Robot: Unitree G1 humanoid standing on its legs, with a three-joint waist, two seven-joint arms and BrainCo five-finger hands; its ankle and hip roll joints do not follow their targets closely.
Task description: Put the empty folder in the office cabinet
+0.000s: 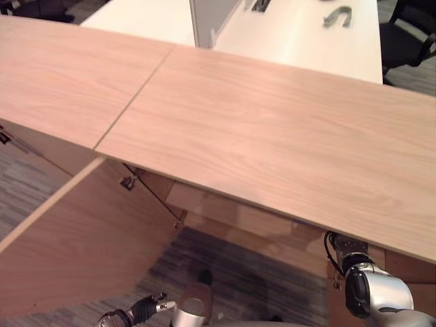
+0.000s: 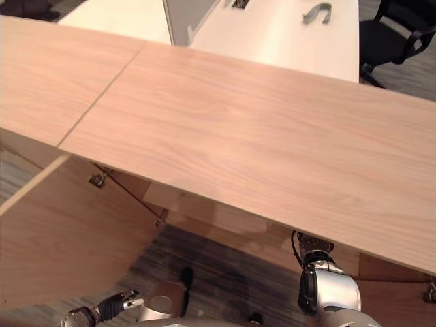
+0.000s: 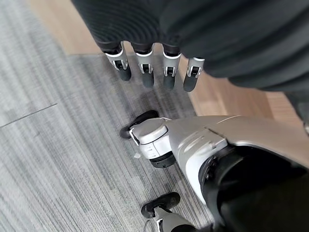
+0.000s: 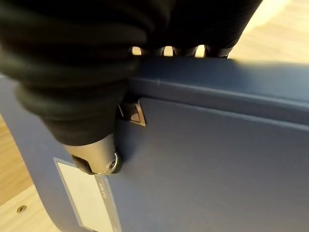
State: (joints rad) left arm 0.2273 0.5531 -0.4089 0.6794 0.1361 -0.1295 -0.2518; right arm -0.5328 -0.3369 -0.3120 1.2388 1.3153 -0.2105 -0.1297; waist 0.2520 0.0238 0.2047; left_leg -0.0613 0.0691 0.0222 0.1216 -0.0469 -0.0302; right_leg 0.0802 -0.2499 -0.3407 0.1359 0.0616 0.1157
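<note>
One dark blue folder sits pinched in the right robot hand, thumb on its face, seemingly beneath the light wooden cabinet top. Slide it squarely inward beside the open wooden door. Left robot hand hangs relaxed, empty.

There was one blue folder, bearing one white label. One cabinet showed, its wooden top made of two panels joined at one seam, with one open door at 8 o'clock. Beyond it stood one white desk at 12 o'clock, one grey curved object on it, and one black chair at 1 o'clock. Two hands were counted: one left hand and one right hand.
</note>
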